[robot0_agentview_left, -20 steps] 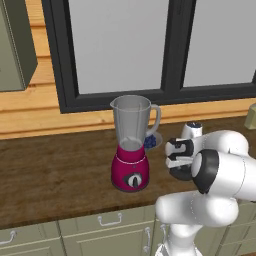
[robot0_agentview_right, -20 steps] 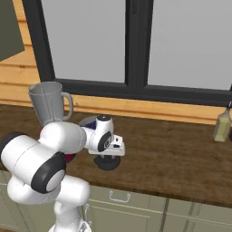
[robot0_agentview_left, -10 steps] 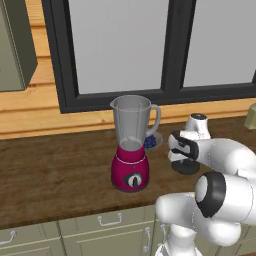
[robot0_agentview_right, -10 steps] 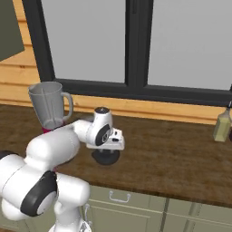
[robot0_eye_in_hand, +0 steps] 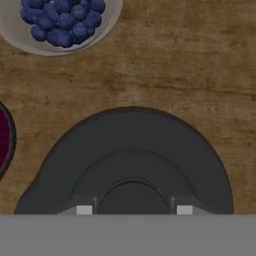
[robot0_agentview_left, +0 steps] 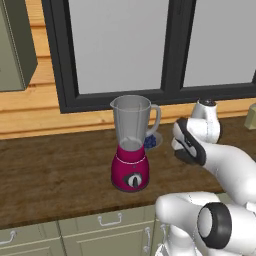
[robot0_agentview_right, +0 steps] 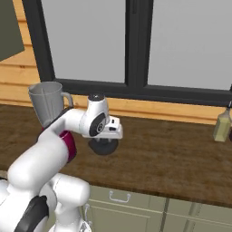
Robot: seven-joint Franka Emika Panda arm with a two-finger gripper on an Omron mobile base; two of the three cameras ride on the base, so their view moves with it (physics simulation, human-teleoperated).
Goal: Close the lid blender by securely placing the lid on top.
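The blender (robot0_agentview_left: 131, 148) is sitting off to the left of the hand, on the wooden counter (robot0_agentview_left: 55, 170), with its pink base and clear jar standing upright and the jar mouth open on top. From the hand camera a sliver of that pink base is poking in at the left edge (robot0_eye_in_hand: 4, 145). Just behind the blender, up and to the left of the hand, a small bowl of blueberries (robot0_eye_in_hand: 62, 22) is resting on the wood. Moving right, the gripper (robot0_agentview_right: 105, 140) is pointing straight down and hanging right over the lid (robot0_eye_in_hand: 132, 165), which is held up off the counter directly under the hand, apart from the blender and to its right. The raised centre of the lid is lining up between the two fingertips (robot0_eye_in_hand: 84, 210), which are sitting on either side of it, so the jaws are spread about as wide as that centre knob, and they're gripping it. Further right of the hand, a bottle (robot0_agentview_right: 222, 126) is standing near the window.
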